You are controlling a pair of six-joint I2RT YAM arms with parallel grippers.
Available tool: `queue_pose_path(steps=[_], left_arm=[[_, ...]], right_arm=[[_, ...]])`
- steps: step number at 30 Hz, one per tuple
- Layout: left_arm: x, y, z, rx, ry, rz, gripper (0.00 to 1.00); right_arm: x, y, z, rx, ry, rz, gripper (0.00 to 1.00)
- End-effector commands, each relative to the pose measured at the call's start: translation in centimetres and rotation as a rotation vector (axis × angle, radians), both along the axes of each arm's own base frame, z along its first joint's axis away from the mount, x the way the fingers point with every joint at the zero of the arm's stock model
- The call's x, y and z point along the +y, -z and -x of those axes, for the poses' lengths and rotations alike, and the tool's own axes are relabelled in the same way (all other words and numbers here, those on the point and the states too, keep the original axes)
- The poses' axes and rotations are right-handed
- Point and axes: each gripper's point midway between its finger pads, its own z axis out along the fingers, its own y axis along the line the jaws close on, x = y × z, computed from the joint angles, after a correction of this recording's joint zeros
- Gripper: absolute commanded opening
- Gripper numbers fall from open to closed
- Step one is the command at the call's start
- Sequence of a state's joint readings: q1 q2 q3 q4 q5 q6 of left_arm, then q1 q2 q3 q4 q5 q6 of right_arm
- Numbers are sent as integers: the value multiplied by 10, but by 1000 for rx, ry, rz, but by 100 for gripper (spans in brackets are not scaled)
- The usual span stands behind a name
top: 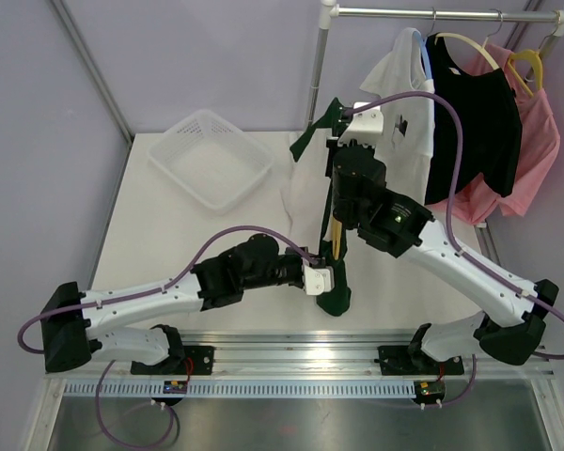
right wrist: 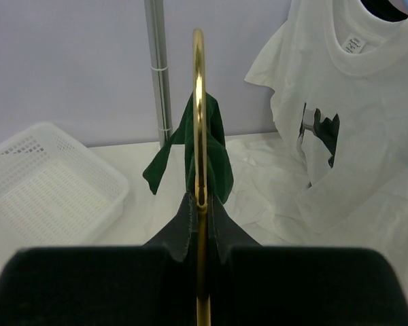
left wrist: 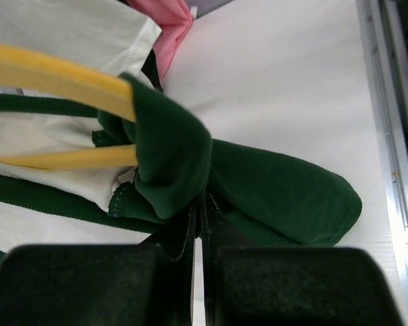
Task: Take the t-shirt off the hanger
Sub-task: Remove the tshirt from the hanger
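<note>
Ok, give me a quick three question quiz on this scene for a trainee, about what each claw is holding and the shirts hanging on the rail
1. True or false: the left claw is shut on the green t-shirt.
2. What does the right claw grip? A the yellow hanger; B the white shirt; C the pink shirt.
3. On the rail, what colour is the shirt hanging between the white shirt and the pink shirt?

Key: 1 true, it pinches a fold of the fabric. 2 A, by its hook. 3 black: the black shirt.
</note>
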State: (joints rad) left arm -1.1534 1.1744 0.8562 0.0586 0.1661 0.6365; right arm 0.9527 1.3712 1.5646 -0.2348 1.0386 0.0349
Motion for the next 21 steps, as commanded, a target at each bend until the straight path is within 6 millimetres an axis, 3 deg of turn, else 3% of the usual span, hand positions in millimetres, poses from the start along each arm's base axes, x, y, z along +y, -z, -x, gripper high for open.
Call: queue_pose_path(steps=[1, 7, 15, 21], left_arm=[[6, 38, -14, 3, -90, -100, 0], [9, 28, -34, -53, -190, -42, 0], [16, 10, -59, -123, -336, 37, 0], [18, 14, -78, -173, -431, 32, 0]], right_arm=[[-20, -41, 16, -80, -37, -170, 0], [-29, -42, 35, -59, -112, -198, 0], [-31, -35, 39, -37, -128, -191, 0], [-29, -38, 38, -50, -135, -201, 0]])
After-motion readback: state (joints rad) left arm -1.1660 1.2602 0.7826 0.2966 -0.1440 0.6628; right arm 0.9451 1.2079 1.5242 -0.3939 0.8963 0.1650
